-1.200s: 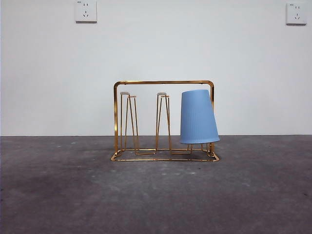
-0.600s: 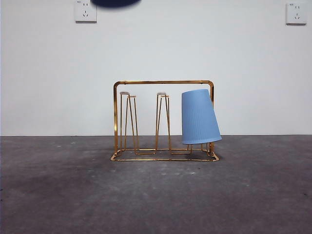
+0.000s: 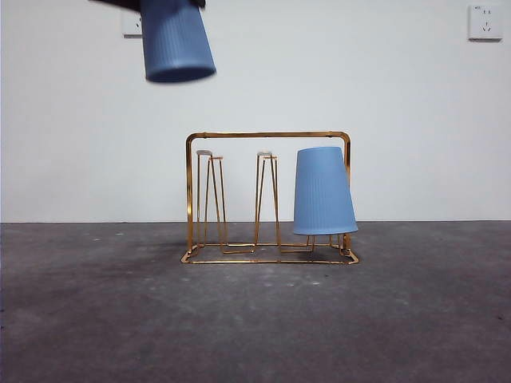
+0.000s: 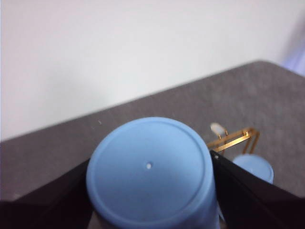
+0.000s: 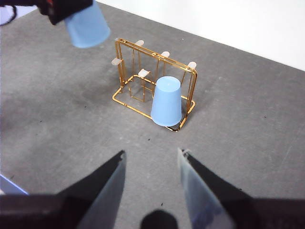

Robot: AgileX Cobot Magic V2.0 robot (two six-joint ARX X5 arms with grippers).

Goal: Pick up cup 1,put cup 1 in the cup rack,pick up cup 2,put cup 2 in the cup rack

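The gold wire cup rack (image 3: 269, 199) stands mid-table, also seen as the cup rack (image 5: 143, 76) and cup rack (image 4: 236, 140). One blue cup (image 3: 323, 191) sits upside down on its right-hand peg, visible too as the cup (image 5: 167, 101). A second blue cup (image 3: 176, 41) hangs upside down high above the rack's left side; my left gripper (image 4: 150, 181) is shut on this cup (image 4: 150, 169), its jaws pressing both sides. The same held cup (image 5: 86, 28) shows in the right wrist view. My right gripper (image 5: 151, 167) is open and empty, well back from the rack.
Dark grey tabletop (image 3: 255, 319) spreads around the rack. A white wall with two sockets, one socket (image 3: 485, 21) at the upper right, lies behind.
The held blue cup has come down into the front view from the top left. The cup on the rack has rocked slightly and settled a little to the left.
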